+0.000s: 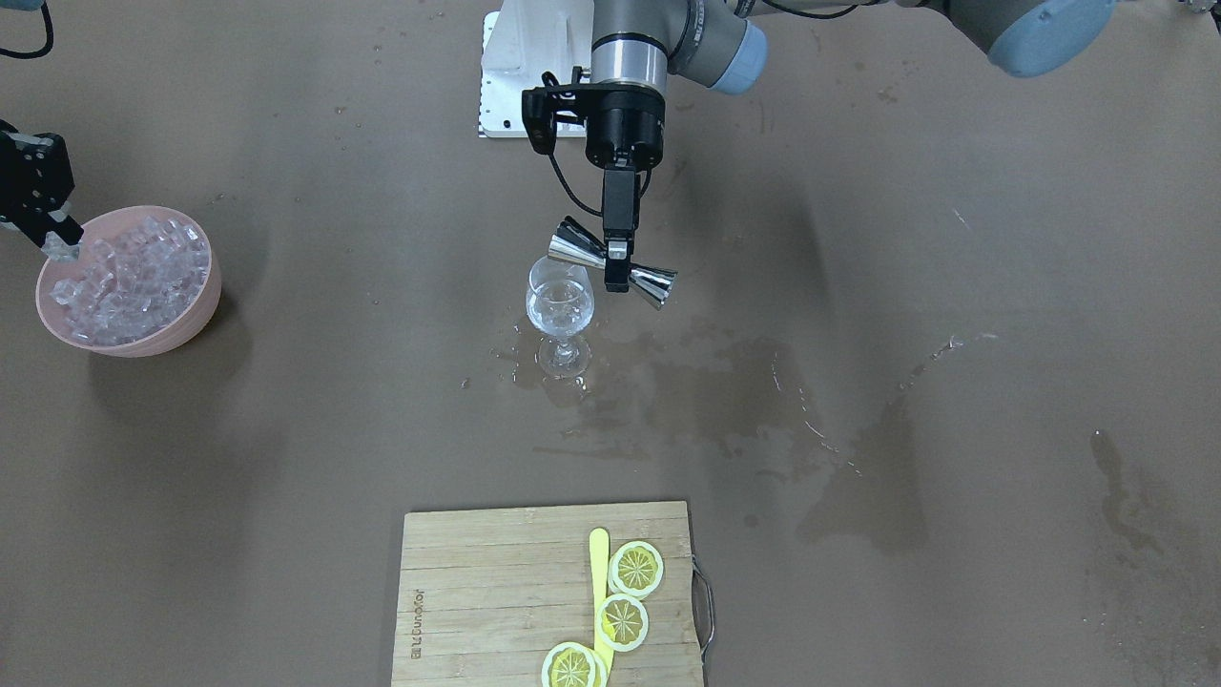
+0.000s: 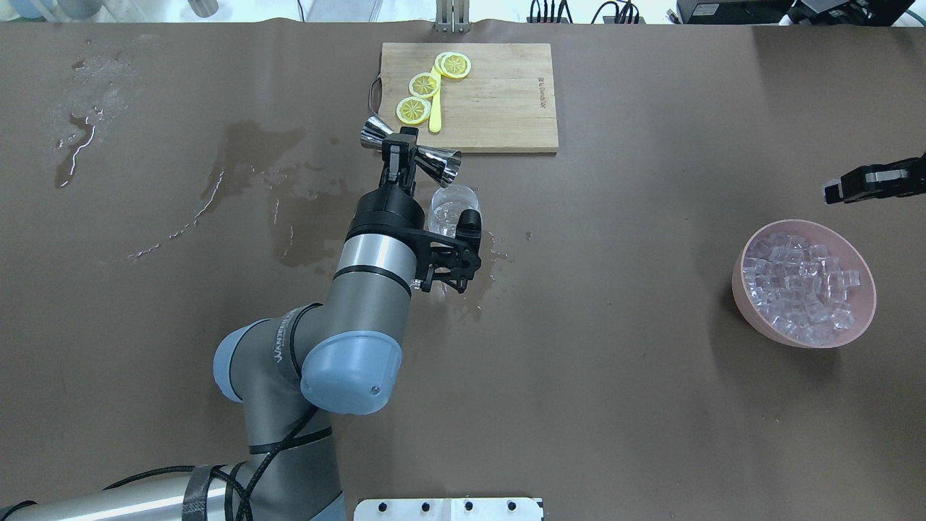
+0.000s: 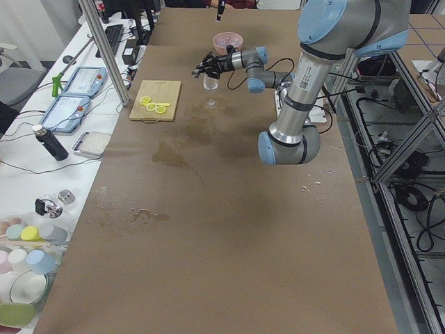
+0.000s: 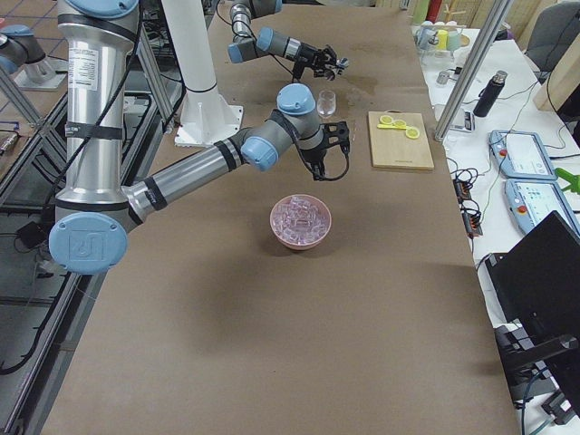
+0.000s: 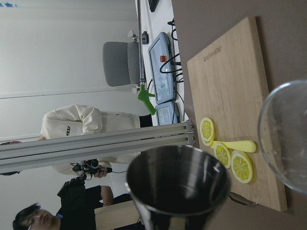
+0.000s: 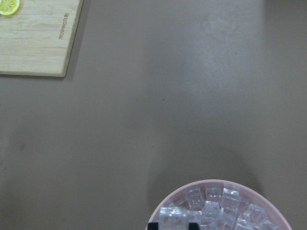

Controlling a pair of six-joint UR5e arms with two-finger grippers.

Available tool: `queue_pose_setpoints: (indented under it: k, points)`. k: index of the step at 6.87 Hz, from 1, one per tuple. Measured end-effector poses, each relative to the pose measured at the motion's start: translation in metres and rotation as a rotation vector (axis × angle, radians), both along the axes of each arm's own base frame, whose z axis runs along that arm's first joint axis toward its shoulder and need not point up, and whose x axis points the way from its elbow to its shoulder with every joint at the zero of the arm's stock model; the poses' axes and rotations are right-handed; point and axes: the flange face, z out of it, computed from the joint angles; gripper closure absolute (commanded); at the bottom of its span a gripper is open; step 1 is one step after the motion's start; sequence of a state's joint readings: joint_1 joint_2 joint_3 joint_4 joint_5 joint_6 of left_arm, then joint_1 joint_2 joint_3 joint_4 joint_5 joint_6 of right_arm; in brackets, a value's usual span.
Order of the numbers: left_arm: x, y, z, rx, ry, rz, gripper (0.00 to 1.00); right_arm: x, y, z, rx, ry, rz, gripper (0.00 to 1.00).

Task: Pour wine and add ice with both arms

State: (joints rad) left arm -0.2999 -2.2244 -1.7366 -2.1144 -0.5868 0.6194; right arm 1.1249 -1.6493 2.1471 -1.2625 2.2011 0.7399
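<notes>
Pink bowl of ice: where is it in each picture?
Front-facing: bowl at the left.
Overhead: bowl at the right.
Exterior left: bowl far off, top centre.
Exterior right: bowl in the middle.
Left wrist: not in it.
Right wrist: bowl at the bottom edge.
Landmark: cutting board, in all six.

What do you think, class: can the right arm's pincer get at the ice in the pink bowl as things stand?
Probably yes. The right pincer hangs well above the open bowl, with nothing between them, and seems to grip one cube of the ice.
</notes>
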Motion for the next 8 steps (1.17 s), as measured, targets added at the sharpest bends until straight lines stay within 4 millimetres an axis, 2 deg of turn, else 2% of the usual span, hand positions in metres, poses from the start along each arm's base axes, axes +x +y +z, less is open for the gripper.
queue_pose_setpoints:
  k: [1,2,3,5,6,7,8]
  points:
    - [-0.007,0.002,-0.003,0.015,0.076,0.008,1.00,-0.002,-0.002,-0.004,0.009,-0.004,-0.002,0.82]
    - [-0.013,0.001,0.006,0.007,0.171,0.032,1.00,-0.004,-0.004,-0.010,0.020,-0.009,-0.003,0.82]
    - [-0.018,-0.005,0.024,-0.029,0.266,0.065,1.00,-0.007,-0.008,-0.019,0.038,-0.018,-0.007,0.82]
    - [-0.039,-0.034,0.052,-0.112,0.418,0.102,1.00,-0.020,-0.018,-0.037,0.067,-0.028,-0.018,0.82]
    - [-0.057,-0.053,0.068,-0.160,0.493,0.116,1.00,-0.025,-0.021,-0.040,0.072,-0.028,-0.022,0.82]
    - [-0.079,-0.072,0.090,-0.198,0.553,0.128,1.00,-0.031,-0.025,-0.047,0.074,-0.025,-0.026,0.82]
    - [-0.102,-0.086,0.121,-0.222,0.602,0.137,1.00,-0.042,-0.032,-0.059,0.076,-0.007,-0.024,0.82]
